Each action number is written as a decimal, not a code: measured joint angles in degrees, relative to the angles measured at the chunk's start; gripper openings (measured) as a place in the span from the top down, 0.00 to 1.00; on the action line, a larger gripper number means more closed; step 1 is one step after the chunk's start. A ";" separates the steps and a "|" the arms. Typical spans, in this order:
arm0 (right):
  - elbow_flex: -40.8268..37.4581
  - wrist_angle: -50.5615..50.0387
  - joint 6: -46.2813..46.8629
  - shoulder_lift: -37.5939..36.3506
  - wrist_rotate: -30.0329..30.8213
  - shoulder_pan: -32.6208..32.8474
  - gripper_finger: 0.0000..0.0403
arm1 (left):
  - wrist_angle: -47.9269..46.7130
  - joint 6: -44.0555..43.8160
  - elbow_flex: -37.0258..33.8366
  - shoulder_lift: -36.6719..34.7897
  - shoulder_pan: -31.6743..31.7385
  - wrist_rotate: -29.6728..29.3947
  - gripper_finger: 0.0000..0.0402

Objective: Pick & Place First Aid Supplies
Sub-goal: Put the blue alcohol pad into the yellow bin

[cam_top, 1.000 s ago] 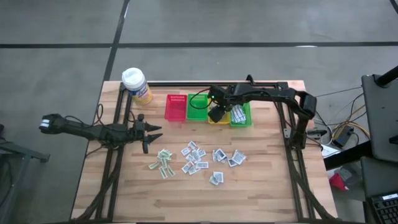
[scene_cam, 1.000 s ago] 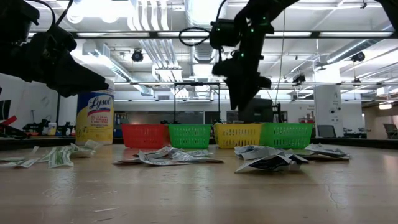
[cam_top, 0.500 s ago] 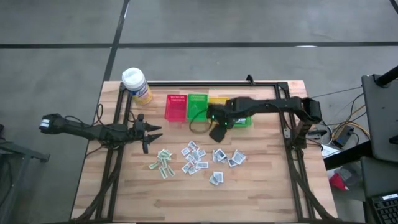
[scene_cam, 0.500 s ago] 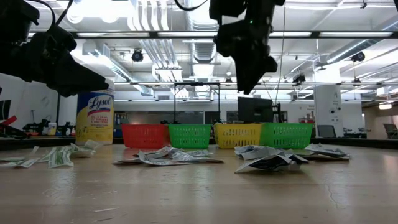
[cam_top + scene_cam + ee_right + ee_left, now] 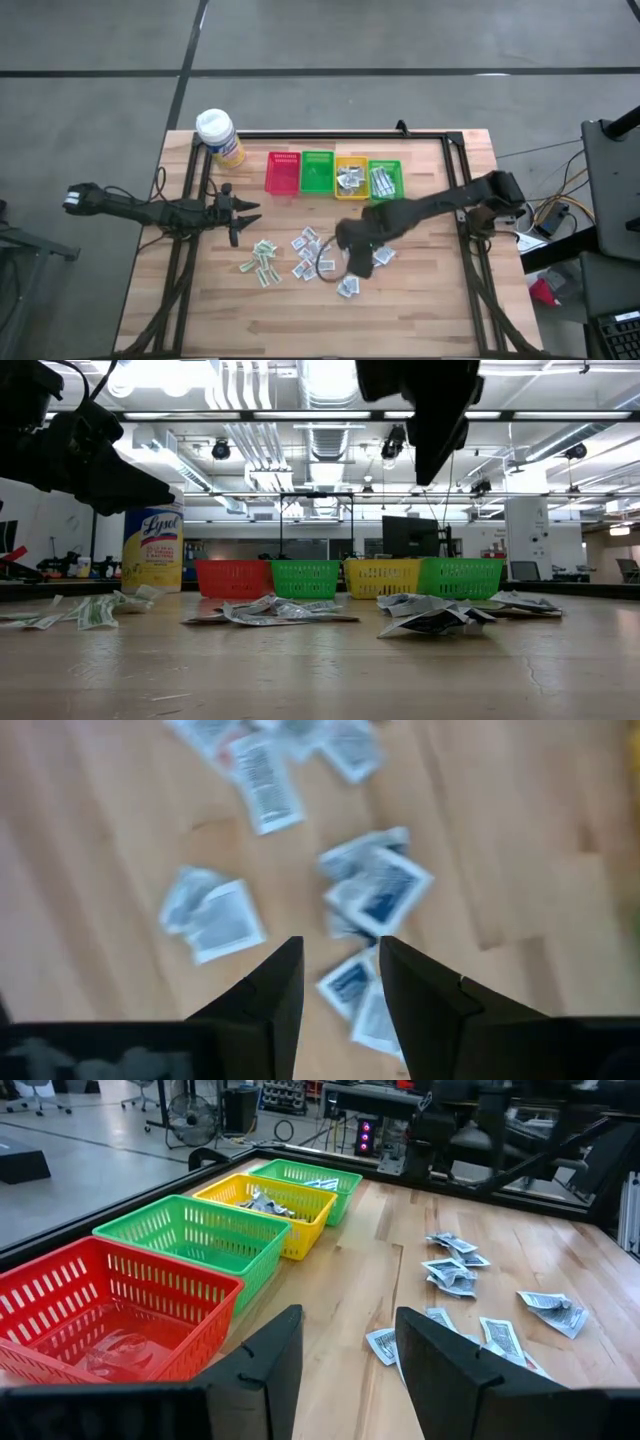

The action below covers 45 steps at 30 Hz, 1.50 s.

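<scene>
My right gripper fingers parted, empty, above the scattered packets mid-desk | my left gripper fingers apart, empty, waiting at desk left | more packets in yellow basket and far-right green basket

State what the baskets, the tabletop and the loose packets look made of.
Baskets: likely plastic, glossy moulded lattice walls. Tabletop: wood, pale planks with visible grain and seams. Packets: probably paper or foil-lined paper, thin, creased and printed.
</scene>
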 joint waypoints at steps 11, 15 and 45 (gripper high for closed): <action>-0.69 9.95 -4.35 0.00 0.04 6.60 0.72 | -0.02 0.00 0.00 0.01 0.00 0.00 0.61; -1.67 11.62 -3.98 0.00 0.04 6.90 0.73 | -0.02 0.00 0.00 0.01 0.00 0.00 0.61; -20.38 33.55 4.69 0.13 -10.25 6.86 0.72 | -0.02 0.00 0.00 0.00 0.00 0.00 0.61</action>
